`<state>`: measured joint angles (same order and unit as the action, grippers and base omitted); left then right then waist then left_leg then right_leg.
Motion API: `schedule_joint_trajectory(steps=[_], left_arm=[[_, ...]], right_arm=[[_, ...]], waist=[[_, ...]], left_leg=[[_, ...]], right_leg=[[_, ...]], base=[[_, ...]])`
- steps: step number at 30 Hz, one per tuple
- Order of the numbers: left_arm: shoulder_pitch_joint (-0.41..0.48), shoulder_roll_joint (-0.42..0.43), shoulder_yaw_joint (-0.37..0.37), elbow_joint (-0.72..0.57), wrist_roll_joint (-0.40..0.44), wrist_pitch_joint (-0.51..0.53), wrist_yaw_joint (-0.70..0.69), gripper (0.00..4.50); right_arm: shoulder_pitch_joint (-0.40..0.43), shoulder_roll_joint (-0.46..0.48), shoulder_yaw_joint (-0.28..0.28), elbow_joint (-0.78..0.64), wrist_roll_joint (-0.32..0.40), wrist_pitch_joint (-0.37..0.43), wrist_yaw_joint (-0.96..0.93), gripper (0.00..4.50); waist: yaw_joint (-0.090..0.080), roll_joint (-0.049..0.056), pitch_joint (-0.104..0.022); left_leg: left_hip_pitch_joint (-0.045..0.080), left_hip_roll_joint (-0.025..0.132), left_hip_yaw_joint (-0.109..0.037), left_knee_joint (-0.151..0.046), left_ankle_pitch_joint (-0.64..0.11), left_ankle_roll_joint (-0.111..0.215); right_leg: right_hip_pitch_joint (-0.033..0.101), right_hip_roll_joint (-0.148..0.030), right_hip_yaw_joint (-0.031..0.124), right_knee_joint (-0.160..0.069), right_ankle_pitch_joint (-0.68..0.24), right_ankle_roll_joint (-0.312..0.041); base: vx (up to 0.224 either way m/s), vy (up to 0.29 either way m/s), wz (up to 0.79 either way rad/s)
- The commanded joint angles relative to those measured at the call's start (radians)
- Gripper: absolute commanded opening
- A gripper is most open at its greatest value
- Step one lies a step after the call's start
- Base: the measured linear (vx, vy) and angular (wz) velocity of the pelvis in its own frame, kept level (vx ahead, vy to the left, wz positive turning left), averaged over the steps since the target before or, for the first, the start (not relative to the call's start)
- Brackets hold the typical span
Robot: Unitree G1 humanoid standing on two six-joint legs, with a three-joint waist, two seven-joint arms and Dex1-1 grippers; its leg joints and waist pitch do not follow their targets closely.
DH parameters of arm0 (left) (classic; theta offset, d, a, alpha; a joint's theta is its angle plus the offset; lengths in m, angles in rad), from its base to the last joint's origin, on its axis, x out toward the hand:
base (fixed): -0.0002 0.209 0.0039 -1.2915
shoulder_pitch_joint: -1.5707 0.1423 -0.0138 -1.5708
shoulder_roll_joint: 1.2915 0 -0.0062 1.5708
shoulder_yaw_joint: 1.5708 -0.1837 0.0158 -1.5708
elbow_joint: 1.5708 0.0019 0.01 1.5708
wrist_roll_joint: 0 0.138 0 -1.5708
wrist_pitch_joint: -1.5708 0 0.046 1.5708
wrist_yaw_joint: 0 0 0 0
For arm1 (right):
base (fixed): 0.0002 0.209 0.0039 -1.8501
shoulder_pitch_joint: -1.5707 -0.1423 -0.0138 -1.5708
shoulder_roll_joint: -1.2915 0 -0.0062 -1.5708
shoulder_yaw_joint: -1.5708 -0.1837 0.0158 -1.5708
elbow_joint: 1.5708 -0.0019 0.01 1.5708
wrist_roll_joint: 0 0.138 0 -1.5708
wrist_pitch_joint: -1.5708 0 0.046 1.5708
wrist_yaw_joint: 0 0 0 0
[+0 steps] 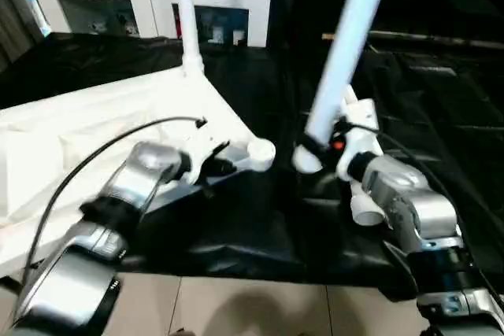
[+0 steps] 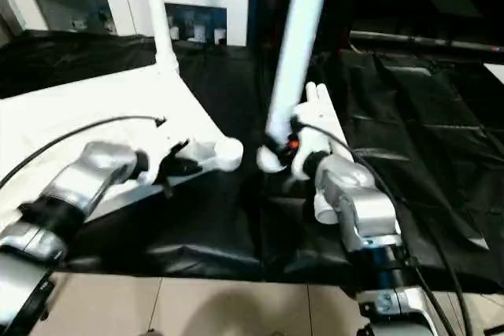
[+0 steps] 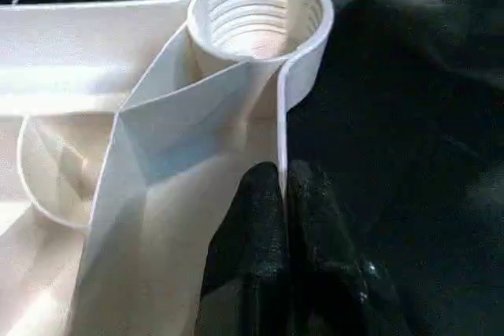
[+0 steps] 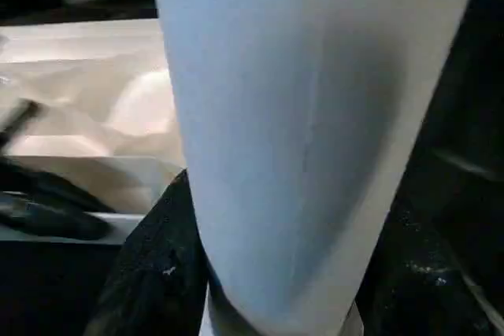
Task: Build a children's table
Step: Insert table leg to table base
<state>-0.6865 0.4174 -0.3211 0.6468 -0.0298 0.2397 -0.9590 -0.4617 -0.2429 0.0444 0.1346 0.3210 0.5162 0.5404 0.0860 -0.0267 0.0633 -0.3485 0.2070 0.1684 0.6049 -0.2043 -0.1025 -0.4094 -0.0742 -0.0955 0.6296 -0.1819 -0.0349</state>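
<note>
The white table top (image 1: 102, 127) lies upside down on the black tabletop (image 1: 260, 226), one leg (image 1: 186, 13) already standing in its far corner. Left jaws (image 3: 281, 186) pinch its rim by the empty socket (image 3: 260, 13). Right jaws (image 1: 319, 147) clamp another leg (image 1: 346, 45), tilted, just beside that socket.

we note both upright legs, the held leg (image 1: 346, 45) and the fitted leg (image 1: 186, 13), cut off by the top edge; cabinet contents (image 1: 213, 31) are too blurred to identify.
</note>
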Motion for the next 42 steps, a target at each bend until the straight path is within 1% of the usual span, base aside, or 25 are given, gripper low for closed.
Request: schedule_joint_trajectory(steps=[1, 3, 5, 6, 7, 8, 10, 11, 12, 13, 14, 18, 20, 26, 27, 28, 29, 30, 33, 34, 36, 38, 39, 41, 42], left_arm=[[0.037, 0.007, -0.034, -0.076, -0.02, 0.003, -0.078, 0.0], [0.065, 0.013, -0.038, -0.129, -0.04, -0.006, -0.11, 0.0], [0.097, 0.017, -0.041, -0.192, -0.057, -0.004, -0.125, 0.0], [0.111, 0.013, -0.04, -0.22, -0.06, 0.006, -0.121, 0.0], [0.12, 0.008, -0.039, -0.235, -0.06, 0.011, -0.114, 0.0], [0.126, 0.003, -0.038, -0.245, -0.06, 0.015, -0.108, 0.0], [0.133, 0.0, -0.038, -0.261, -0.061, 0.026, -0.109, 0.0], [0.134, 0.0, -0.038, -0.263, -0.062, 0.027, -0.109, 0.0], [0.15, -0.004, -0.035, -0.293, -0.064, 0.048, -0.104, 0.0], [0.155, -0.002, -0.038, -0.303, -0.06, 0.049, -0.105, 0.0], [0.158, -0.001, -0.04, -0.308, -0.057, 0.047, -0.106, 0.0], [0.163, -0.002, -0.036, -0.316, -0.057, 0.05, -0.103, 0.0], [0.178, 0.001, -0.033, -0.353, -0.052, 0.071, -0.104, 0.0], [0.184, 0.011, -0.035, -0.376, -0.044, 0.087, -0.11, 0.0], [0.185, 0.013, -0.033, -0.38, -0.045, 0.089, -0.111, 0.0], [0.188, 0.014, -0.032, -0.384, -0.047, 0.093, -0.112, 0.0], [0.188, 0.017, -0.035, -0.383, -0.042, 0.092, -0.112, 0.0], [0.189, 0.019, -0.036, -0.386, -0.037, 0.093, -0.112, 0.0], [0.192, 0.016, -0.03, -0.389, -0.038, 0.102, -0.108, 0.0], [0.192, 0.015, -0.029, -0.389, -0.037, 0.102, -0.105, 0.0], [0.189, 0.008, -0.02, -0.381, -0.035, 0.1, -0.086, 0.0], [0.186, 0.005, -0.014, -0.375, -0.033, 0.095, -0.075, 0.0], [0.184, 0.004, -0.012, -0.37, -0.029, 0.09, -0.068, 0.0], [0.179, 0.003, -0.009, -0.362, -0.024, 0.085, -0.059, 0.0], [0.172, 0.0, -0.003, -0.35, -0.023, 0.08, -0.053, 0.0]], right_arm=[[-0.004, -0.01, 0.013, -0.058, 0.048, 0.036, 0.059, 1.93], [-0.005, -0.019, 0.026, -0.071, 0.062, 0.055, 0.092, 1.93], [-0.008, -0.025, 0.041, -0.077, 0.072, 0.075, 0.121, 1.93], [-0.015, -0.025, 0.049, -0.066, 0.063, 0.072, 0.13, 1.93], [-0.02, -0.022, 0.053, -0.054, 0.056, 0.071, 0.131, 1.93], [-0.028, -0.017, 0.058, -0.038, 0.047, 0.069, 0.131, 1.93], [-0.033, -0.017, 0.067, -0.026, 0.039, 0.069, 0.135, 1.93], [-0.033, -0.017, 0.069, -0.024, 0.037, 0.069, 0.135, 1.93], [-0.034, -0.022, 0.095, 0.0, 0.017, 0.07, 0.144, 1.93], [-0.032, -0.026, 0.107, 0.007, 0.008, 0.069, 0.149, 1.93], [-0.029, -0.029, 0.114, 0.01, 0.003, 0.069, 0.151, 1.93], [-0.025, -0.034, 0.121, 0.014, -0.006, 0.067, 0.152, 1.93], [-0.031, -0.029, 0.114, 0.051, -0.01, 0.054, 0.142, 1.93], [-0.049, 0.009, 0.088, 0.148, -0.015, -0.003, 0.128, 1.93], [-0.054, 0.021, 0.078, 0.169, -0.009, -0.01, 0.125, 1.93], [-0.058, 0.029, 0.075, 0.186, -0.009, -0.018, 0.123, 1.93], [-0.06, 0.036, 0.075, 0.203, -0.007, -0.018, 0.126, 1.93], [-0.06, 0.04, 0.075, 0.214, -0.003, -0.017, 0.132, 1.93], [-0.059, 0.051, 0.071, 0.235, 0.011, -0.018, 0.145, 1.91], [-0.056, 0.054, 0.067, 0.239, 0.017, -0.016, 0.147, 1.91], [-0.035, 0.062, 0.046, 0.255, 0.039, -0.011, 0.172, 1.91], [-0.018, 0.062, 0.039, 0.254, 0.045, -0.013, 0.184, 1.91], [-0.009, 0.062, 0.036, 0.254, 0.047, -0.016, 0.186, 1.91], [0.004, 0.061, 0.03, 0.256, 0.05, -0.024, 0.19, 1.91], [0.025, 0.063, 0.02, 0.263, 0.054, -0.04, 0.19, 1.91]], waist=[[0.003, 0.002, -0.079], [0.004, 0.003, -0.079], [0.008, 0.001, -0.075], [0.008, 0.0, -0.073], [0.012, -0.005, -0.072], [0.014, -0.005, -0.073], [0.012, -0.005, -0.071], [0.013, -0.009, -0.072], [0.012, -0.01, -0.072], [0.01, -0.013, -0.072], [0.011, -0.011, -0.071], [0.012, -0.014, -0.074], [0.012, -0.009, -0.073], [0.009, -0.006, -0.074], [0.009, -0.001, -0.075], [0.006, -0.004, -0.075], [0.005, 0.001, -0.075], [0.004, -0.002, -0.075], [0.003, 0.001, -0.075], [0.004, -0.001, -0.075], [0.005, 0.004, -0.075], [0.005, 0.001, -0.076], [0.007, 0.006, -0.076], [0.008, 0.003, -0.076], [0.009, 0.011, -0.076]], left_leg=[[-0.004, 0.024, -0.002, -0.066, -0.064, 0.037], [-0.002, 0.026, -0.001, -0.067, -0.065, 0.034], [0.001, 0.028, 0.001, -0.069, -0.084, 0.028], [0.002, 0.027, 0.002, -0.07, -0.09, 0.026], [0.005, 0.026, 0.005, -0.07, -0.105, 0.02], [0.008, 0.026, 0.006, -0.069, -0.108, 0.016], [0.004, 0.023, 0.006, -0.071, -0.111, 0.011], [0.003, 0.022, 0.005, -0.07, -0.104, 0.012], [-0.004, 0.022, 0.003, -0.071, -0.093, 0.01], [-0.005, 0.023, 0.003, -0.072, -0.093, 0.008], [-0.005, 0.022, 0.002, -0.071, -0.091, 0.008], [-0.006, 0.021, 0.003, -0.07, -0.072, 0.012], [-0.007, 0.021, 0.002, -0.071, -0.072, 0.012], [-0.006, 0.02, 0.002, -0.07, -0.082, 0.011], [-0.006, 0.021, 0.001, -0.07, -0.084, 0.01], [-0.008, 0.02, 0.001, -0.071, -0.085, 0.01], [-0.007, 0.02, 0.001, -0.071, -0.09, 0.008], [-0.007, 0.02, 0.0, -0.071, -0.092, 0.008], [-0.005, 0.021, 0.0, -0.072, -0.096, 0.008], [-0.005, 0.021, 0.0, -0.072, -0.1, 0.007], [-0.004, 0.022, -0.001, -0.072, -0.105, 0.007], [-0.005, 0.022, -0.001, -0.072, -0.106, 0.006], [-0.004, 0.022, -0.002, -0.072, -0.106, 0.006], [-0.004, 0.021, 0.0, -0.072, -0.11, 0.008], [-0.004, 0.021, -0.002, -0.072, -0.116, 0.007]], right_leg=[[0.073, -0.073, 0.063, -0.066, -0.123, -0.178], [0.071, -0.073, 0.063, -0.064, -0.118, -0.183], [0.066, -0.073, 0.064, -0.066, -0.149, -0.181], [0.064, -0.072, 0.064, -0.071, -0.167, -0.176], [0.06, -0.072, 0.064, -0.074, -0.199, -0.168], [0.058, -0.074, 0.066, -0.076, -0.213, -0.163], [0.059, -0.072, 0.065, -0.079, -0.237, -0.149], [0.06, -0.073, 0.066, -0.078, -0.24, -0.142], [0.064, -0.072, 0.064, -0.075, -0.24, -0.134], [0.064, -0.072, 0.063, -0.076, -0.248, -0.131], [0.063, -0.074, 0.063, -0.079, -0.26, -0.123], [0.064, -0.071, 0.064, -0.076, -0.232, -0.116], [0.063, -0.072, 0.064, -0.075, -0.227, -0.12], [0.064, -0.07, 0.063, -0.075, -0.212, -0.137], [0.063, -0.071, 0.063, -0.073, -0.209, -0.14], [0.065, -0.072, 0.063, -0.074, -0.207, -0.141], [0.064, -0.071, 0.062, -0.075, -0.206, -0.144], [0.066, -0.07, 0.062, -0.074, -0.203, -0.146], [0.065, -0.071, 0.062, -0.075, -0.203, -0.15], [0.066, -0.071, 0.062, -0.075, -0.206, -0.15], [0.064, -0.071, 0.062, -0.075, -0.198, -0.157], [0.066, -0.07, 0.062, -0.074, -0.189, -0.159], [0.067, -0.071, 0.062, -0.073, -0.186, -0.16], [0.067, -0.071, 0.062, -0.075, -0.187, -0.16], [0.067, -0.072, 0.061, -0.076, -0.193, -0.16]], base=[[0.0, 0.0, 0.0], [0.0, 0.0, 0.0], [0.0, 0.0, 0.0], [0.0, 0.0, 0.0], [0.0, 0.0, 0.0], [0.0, 0.0, 0.0], [0.0, 0.0, 0.0], [0.0, 0.0, 0.0], [0.0, 0.0, 0.0], [0.0, 0.0, 0.0], [0.0, 0.0, 0.0], [0.0, 0.0, 0.0], [0.0, 0.0, 0.0], [0.0, 0.0, 0.0], [0.0, 0.0, 0.0], [0.0, 0.0, 0.0], [0.0, 0.0, 0.0], [0.0, 0.0, 0.0], [0.0, 0.0, 0.0], [0.0, 0.0, 0.0], [0.0, 0.0, 0.0], [0.0, 0.0, 0.0], [0.0, 0.0, 0.0], [0.0, 0.0, 0.0], [0.0, 0.0, 0.0]])
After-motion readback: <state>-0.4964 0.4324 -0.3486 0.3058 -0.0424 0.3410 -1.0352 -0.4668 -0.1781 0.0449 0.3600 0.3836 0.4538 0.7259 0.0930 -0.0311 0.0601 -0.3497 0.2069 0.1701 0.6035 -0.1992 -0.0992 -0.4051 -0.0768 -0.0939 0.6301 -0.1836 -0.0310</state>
